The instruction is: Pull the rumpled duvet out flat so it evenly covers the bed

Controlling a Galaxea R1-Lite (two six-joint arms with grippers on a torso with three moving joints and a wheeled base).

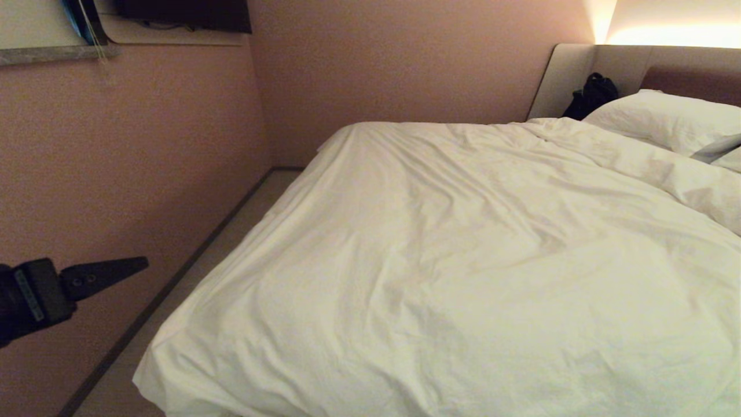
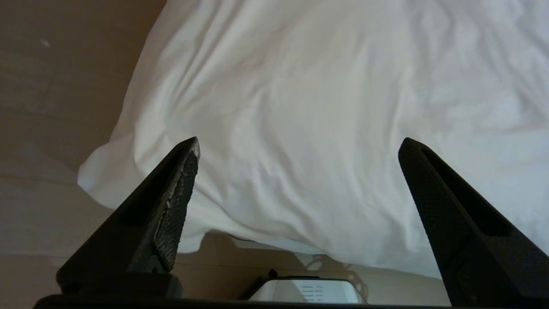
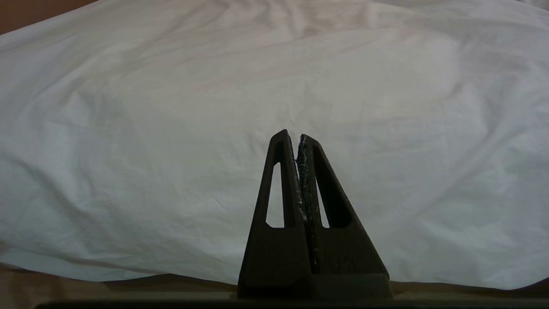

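1. The duvet [image 1: 463, 260] is lying spread across the bed [image 1: 625, 63], filling the head view's centre and right; only soft creases are remaining.
2. Its long axis is running from lower left toward the pillow [image 1: 666, 119] at upper right.
3. The left gripper [image 2: 298, 146], at lower left, is hanging wide open, holding nothing.
4. The right gripper [image 3: 299, 136] is resting closed and empty.

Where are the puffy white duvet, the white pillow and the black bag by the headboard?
puffy white duvet [image 1: 463, 260]: head view, middle of its creased top.
white rectangular pillow [image 1: 666, 119]: head view, centre of its upper face.
black bag [image 1: 591, 95]: head view, its body, against the padded headboard corner.
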